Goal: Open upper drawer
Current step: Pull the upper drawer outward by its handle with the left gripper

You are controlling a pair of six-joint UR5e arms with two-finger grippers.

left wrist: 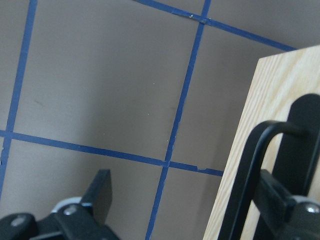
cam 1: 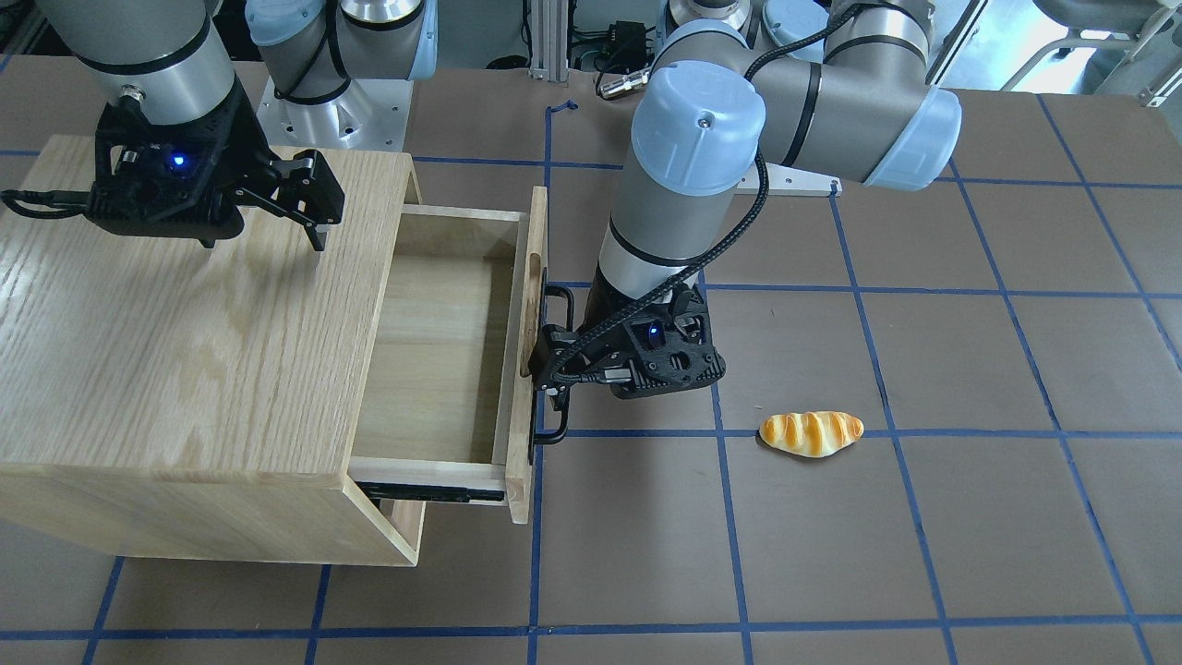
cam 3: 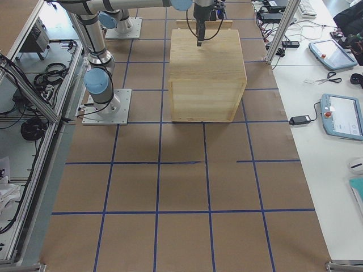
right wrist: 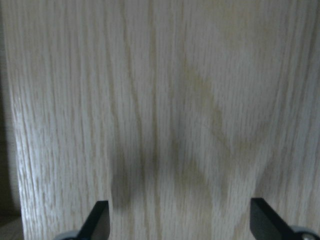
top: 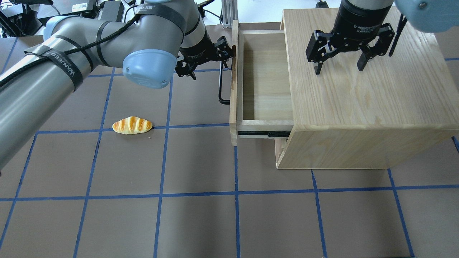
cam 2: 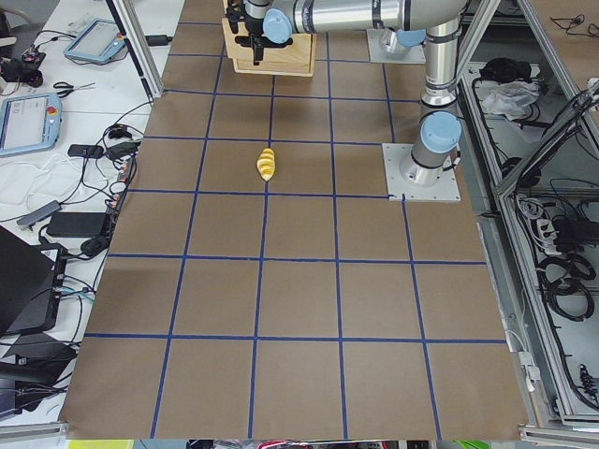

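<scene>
The upper drawer [cam 1: 443,351] stands pulled well out of the oak cabinet [cam 1: 166,351], and its light-oak tray [top: 265,86] is empty. Its black bar handle [top: 220,86] runs along the front panel. My left gripper [top: 208,59] is open and points down at the handle. One finger [left wrist: 300,130] sits between the handle [left wrist: 247,170] and the drawer front, the other finger [left wrist: 100,192] is out over the floor. My right gripper [top: 339,68] is open and empty just over the cabinet top [right wrist: 165,100]. I cannot tell whether it touches the top.
A bread roll [cam 1: 811,432] lies on the brown table with blue tape lines, on the handle side of the drawer; it also shows in the overhead view [top: 132,125]. The cabinet's wooden frame [top: 281,150] shows under the open drawer.
</scene>
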